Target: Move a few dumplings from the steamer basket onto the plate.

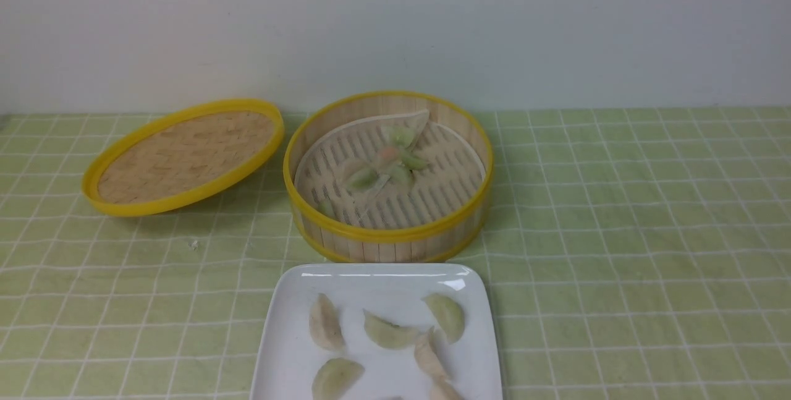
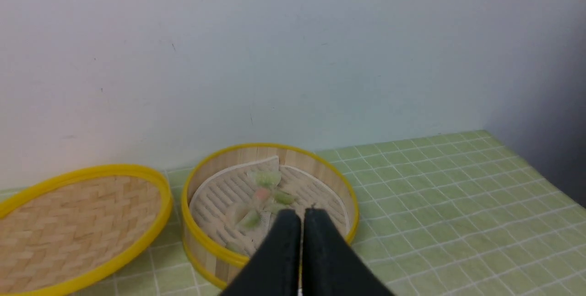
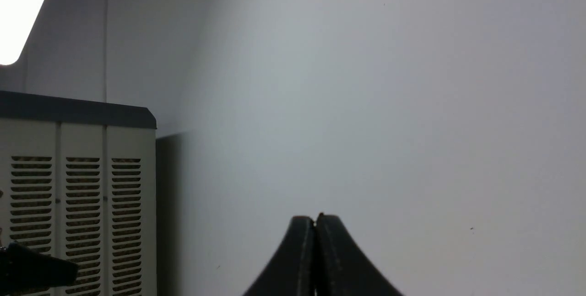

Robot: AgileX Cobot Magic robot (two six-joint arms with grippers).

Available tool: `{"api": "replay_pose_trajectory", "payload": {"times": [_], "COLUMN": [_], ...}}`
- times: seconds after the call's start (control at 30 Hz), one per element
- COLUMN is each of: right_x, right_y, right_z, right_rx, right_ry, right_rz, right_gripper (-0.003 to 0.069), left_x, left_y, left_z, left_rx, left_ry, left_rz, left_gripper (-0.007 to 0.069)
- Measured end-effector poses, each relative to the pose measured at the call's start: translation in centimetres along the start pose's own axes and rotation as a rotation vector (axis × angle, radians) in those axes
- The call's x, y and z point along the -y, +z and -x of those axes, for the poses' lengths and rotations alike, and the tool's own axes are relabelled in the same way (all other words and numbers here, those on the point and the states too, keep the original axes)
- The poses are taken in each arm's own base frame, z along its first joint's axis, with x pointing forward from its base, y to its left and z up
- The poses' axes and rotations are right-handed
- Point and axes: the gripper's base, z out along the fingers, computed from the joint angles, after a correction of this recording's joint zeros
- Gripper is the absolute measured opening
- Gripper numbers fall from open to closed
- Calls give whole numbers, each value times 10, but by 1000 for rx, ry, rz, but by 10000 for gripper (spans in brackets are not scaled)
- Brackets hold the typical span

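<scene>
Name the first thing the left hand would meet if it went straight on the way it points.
Probably the steamer basket: the shut left hand points into it, near the dumplings. Depth is unclear; it might pass above to the wall.

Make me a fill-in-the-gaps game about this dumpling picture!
1. The plate holding dumplings is white and ____ in shape.
2. The steamer basket has a ____ rim.
3. The woven lid lies on the basket's ____ side.
4. The checked tablecloth is pale ____.
Missing words: square, yellow, left, green.
</scene>
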Motion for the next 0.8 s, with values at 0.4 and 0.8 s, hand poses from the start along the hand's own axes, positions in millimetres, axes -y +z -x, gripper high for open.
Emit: {"api": "replay_pose_trajectory", "payload": {"times": [0.4,0.8], "right_x": [0,0], "right_y": [0,0], "right_z": [0,0], "right_rx": [-1,-1], "right_ry": [0,0], "right_rz": [0,0], "right_gripper": [-15,-15], "left_x": [-7,-66], "left_y": [5,24], "left_z": [-14,-190], "left_rx": [12,-5], "left_ry": [153,209], "left_rz": [50,382], "left_gripper": [-6,-6]}}
